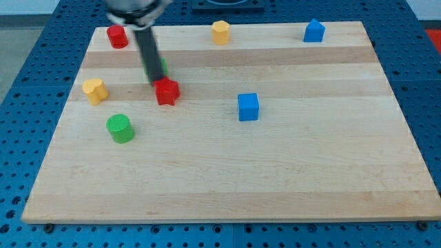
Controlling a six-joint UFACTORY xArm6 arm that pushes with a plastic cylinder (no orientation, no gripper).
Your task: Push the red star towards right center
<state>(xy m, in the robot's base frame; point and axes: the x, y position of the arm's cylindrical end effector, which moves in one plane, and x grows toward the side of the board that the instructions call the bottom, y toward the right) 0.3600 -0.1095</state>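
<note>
Fingers: none, bare rod | my tip (153, 83) touching red star (167, 91) upper-left | rod nearly upright

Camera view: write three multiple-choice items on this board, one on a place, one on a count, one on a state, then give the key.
1. Where does my tip stand relative to the red star?
A. At its upper left edge
B. Far off at the view's right
C. Below the board's middle

2. How many blue blocks are on the board?
A. One
B. Two
C. Four

3. What is the state of the green block near the rod?
A. Fully in view
B. Stacked on the blue cube
C. Partly hidden behind the rod

Key: 1 A, the rod ends right at the star's upper left side. 2 B, a blue cube sits near the centre and a second blue block at the view's top right. 3 C, only a green sliver shows beside the rod.
</note>
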